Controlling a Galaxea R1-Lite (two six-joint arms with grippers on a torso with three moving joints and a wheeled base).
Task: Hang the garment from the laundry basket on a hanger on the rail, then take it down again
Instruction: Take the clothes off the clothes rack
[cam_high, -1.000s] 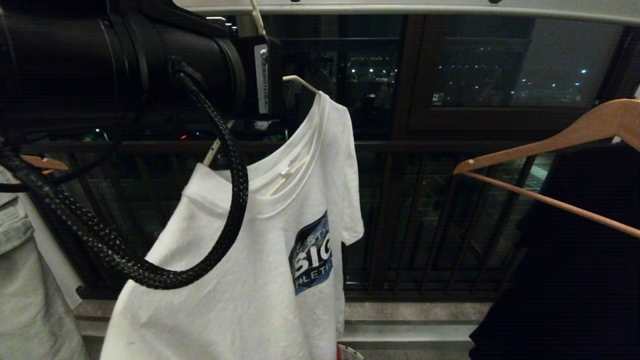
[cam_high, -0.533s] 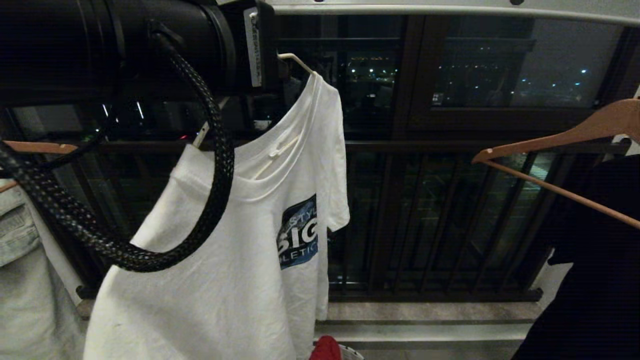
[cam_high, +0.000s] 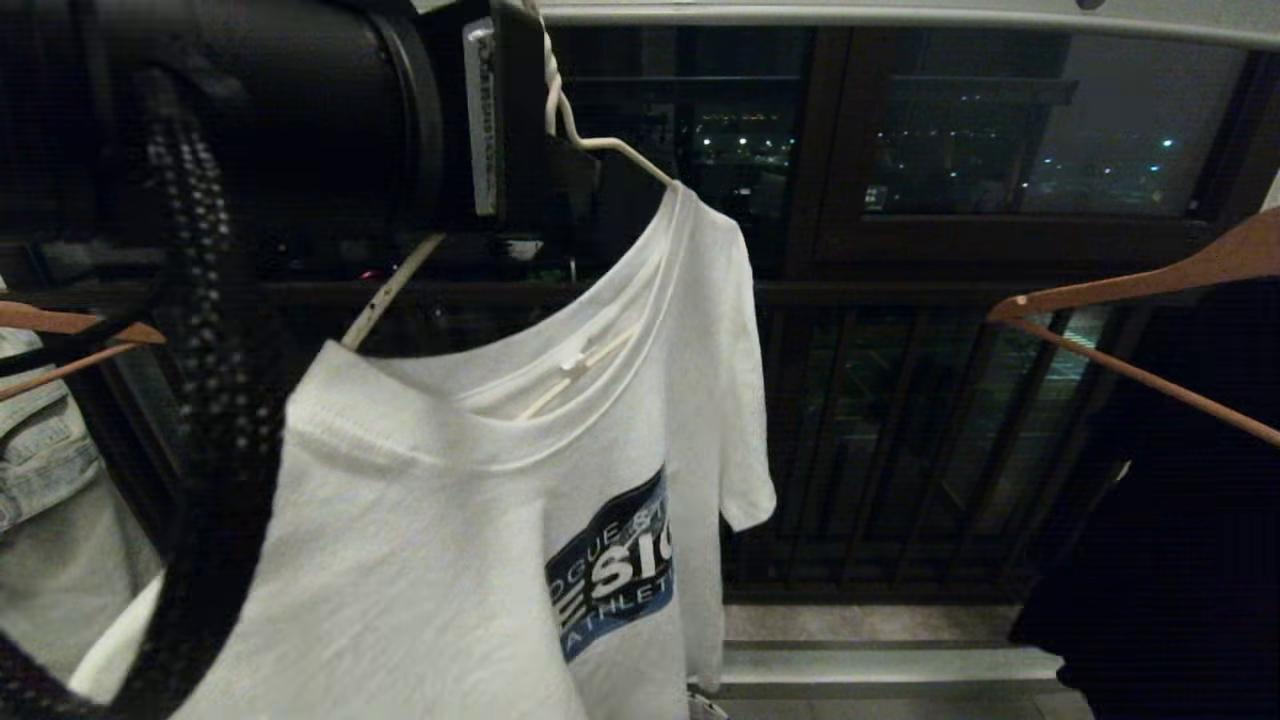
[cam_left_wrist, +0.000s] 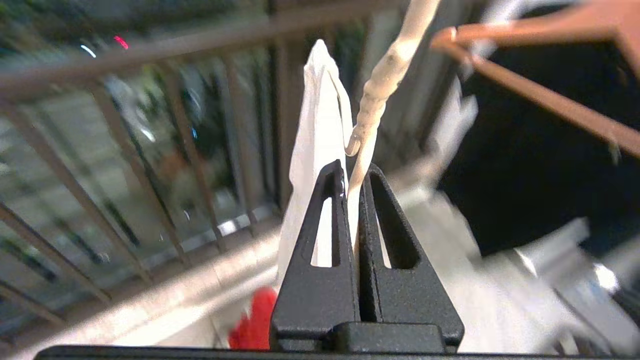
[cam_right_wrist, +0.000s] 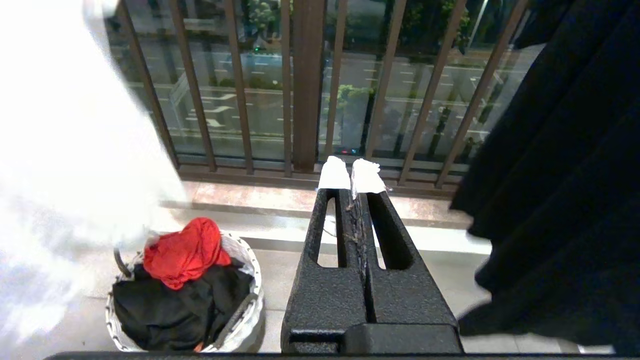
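The left gripper (cam_left_wrist: 354, 172) is clamping the hanger (cam_high: 610, 147) by its wire just below the twisted neck, jaws pressed tight on the thin white strand. The hanger is sitting high up, just under the rail (cam_high: 900, 15), near the rail's left end in the head view; whether its hook is resting on the rail cannot be told. The T-shirt (cam_high: 480, 520) is hanging from the hanger, tilted, its collar draped over the wire.

The right gripper (cam_right_wrist: 356, 175) is idling low with its jaws pressed together on nothing, pointing toward the railing, to the right of the basket (cam_right_wrist: 247, 305), which is holding a red cloth (cam_right_wrist: 182, 250) and a black garment (cam_right_wrist: 170, 305).

Handling notes:
- The T-shirt is likely light, soft and limp (it will swing and slide along the wire when tilted).
- The hanger is thin wire, probably springy and slippery; the neck, just under the twist, is the best place to take hold, since it is stiffest there.
- Keeping the hanger level is advisable, or the collar may slip off the lower shoulder
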